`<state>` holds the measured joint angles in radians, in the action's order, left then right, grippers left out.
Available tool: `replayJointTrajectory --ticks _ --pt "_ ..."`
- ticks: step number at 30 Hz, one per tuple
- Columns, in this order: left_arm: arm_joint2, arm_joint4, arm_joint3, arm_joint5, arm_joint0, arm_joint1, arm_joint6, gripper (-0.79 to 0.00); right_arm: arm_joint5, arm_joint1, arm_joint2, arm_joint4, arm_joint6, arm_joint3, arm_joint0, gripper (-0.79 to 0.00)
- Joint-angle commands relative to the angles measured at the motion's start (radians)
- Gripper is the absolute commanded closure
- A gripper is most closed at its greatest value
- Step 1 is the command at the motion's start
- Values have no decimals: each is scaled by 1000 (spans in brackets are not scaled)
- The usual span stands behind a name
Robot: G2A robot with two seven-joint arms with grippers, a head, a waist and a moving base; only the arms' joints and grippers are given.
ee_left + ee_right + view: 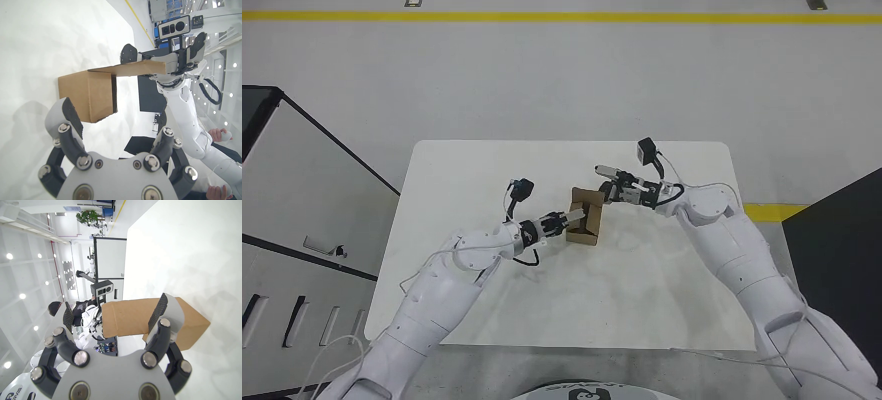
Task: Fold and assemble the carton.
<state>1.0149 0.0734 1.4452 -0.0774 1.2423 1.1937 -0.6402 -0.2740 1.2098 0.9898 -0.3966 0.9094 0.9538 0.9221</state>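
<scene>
A small brown carton (pixel 587 215) stands in the middle of the white table, its body (pixel 88 94) squared up and one long flap (pixel 136 69) standing upright. My left gripper (pixel 568 221) is open right beside the carton's near side, and one finger (pixel 72 115) is close to a lower corner. My right gripper (pixel 604 192) is open on the opposite side, its fingers both on the outer side of the flap (pixel 128 317) without pinching it. From the left wrist view that right gripper (pixel 163 49) shows both pads behind the flap.
The table (pixel 662 300) has bare room all around the carton. A grey cabinet (pixel 302 190) stands off the table's left edge and a dark block (pixel 842 230) off its right.
</scene>
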Motion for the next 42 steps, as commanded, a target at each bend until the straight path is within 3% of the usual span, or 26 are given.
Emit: replayJointTrajectory --ticks 1,6,11,22,37,42 --pt "7 3 6 1 6 -4 -27 -785 -10 -1 7 0 -9 3 3 -785" --pt "21 7 16 5 26 -13 -82 -785 -25 3 8 14 -31 9 -2 -785" --pt "-17 -1 20 -4 17 -7 -118 -785 -22 15 -14 16 -18 -15 -22 -785" --pt "-39 -19 -27 -51 -5 9 -11 -785 -29 35 -41 -14 32 -86 -39 -785" --pt "-29 -53 -73 -101 -46 17 4 -785 29 12 16 0 19 0 46 -785" --pt "9 -56 -69 -102 -31 6 -21 -785 32 -5 65 6 7 60 86 -785"
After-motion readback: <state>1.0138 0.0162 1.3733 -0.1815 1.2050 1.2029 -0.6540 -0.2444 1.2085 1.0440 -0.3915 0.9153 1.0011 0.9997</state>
